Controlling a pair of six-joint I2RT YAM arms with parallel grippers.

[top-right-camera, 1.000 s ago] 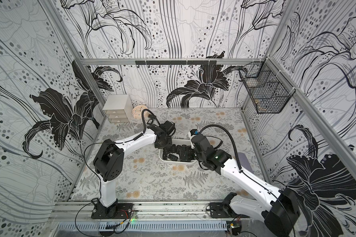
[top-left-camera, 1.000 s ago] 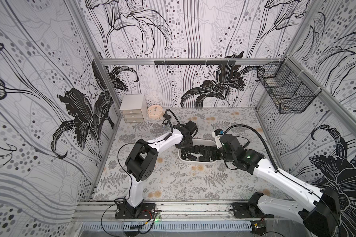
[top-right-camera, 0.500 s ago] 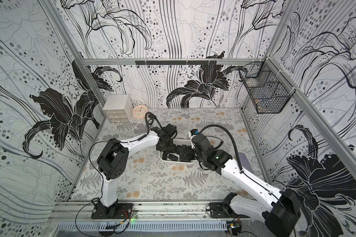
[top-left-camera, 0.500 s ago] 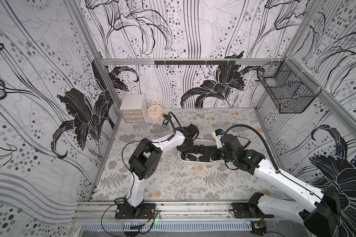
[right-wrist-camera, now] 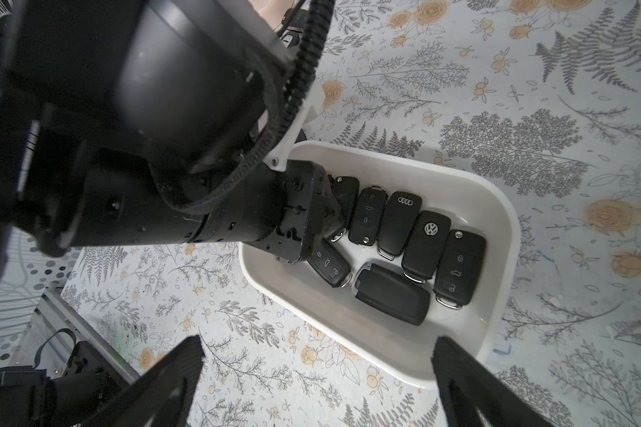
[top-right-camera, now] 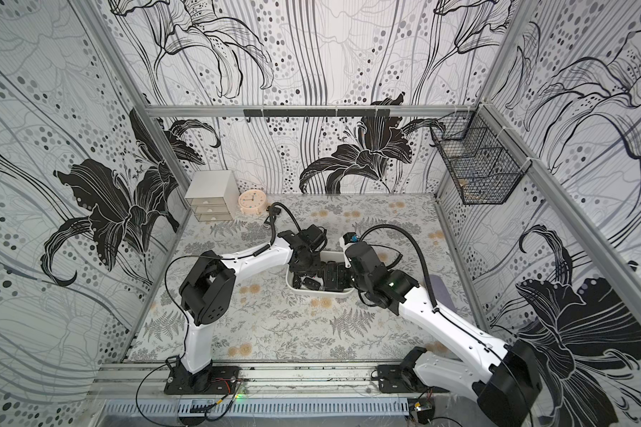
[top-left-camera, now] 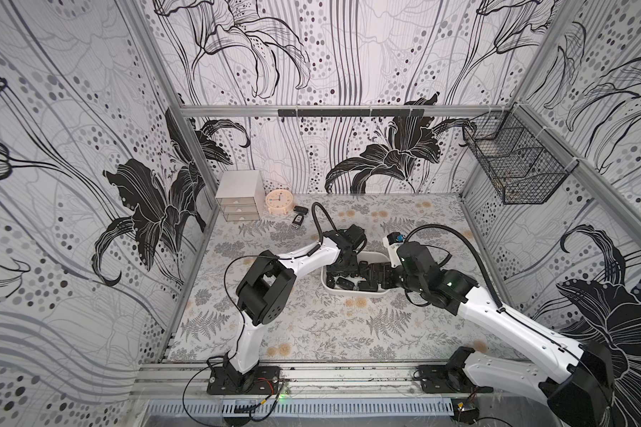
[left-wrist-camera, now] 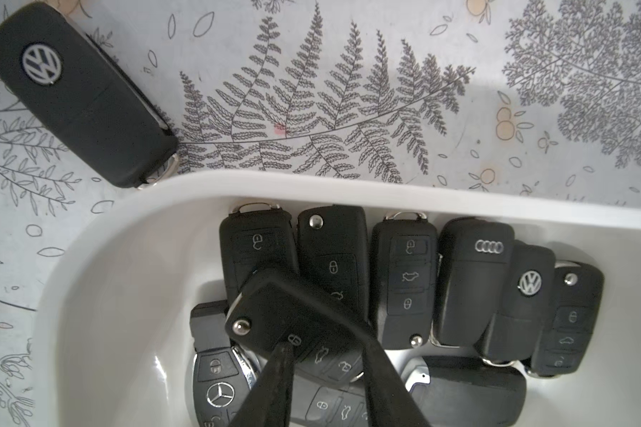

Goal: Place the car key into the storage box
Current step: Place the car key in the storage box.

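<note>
Left gripper (left-wrist-camera: 324, 342) inside the shallow white rectangular plastic storage box (left-wrist-camera: 126, 258).
Its jaws stand narrowly apart, flanking a black flip-type car key (left-wrist-camera: 274, 314) tilted atop other black fobs; whether they pinch it cannot be told. Right gripper (right-wrist-camera: 311, 369) jaws are spread wide, empty, high above the box.

Emblems show on VW key (left-wrist-camera: 78, 96), second VW key (left-wrist-camera: 522, 307), Audi key (left-wrist-camera: 474, 288), Mercedes key (left-wrist-camera: 215, 388).

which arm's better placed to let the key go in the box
Left: its fingers grip the car key right over the fobs in the storage box; the right arm's fingers stand open and empty high above it.
</note>
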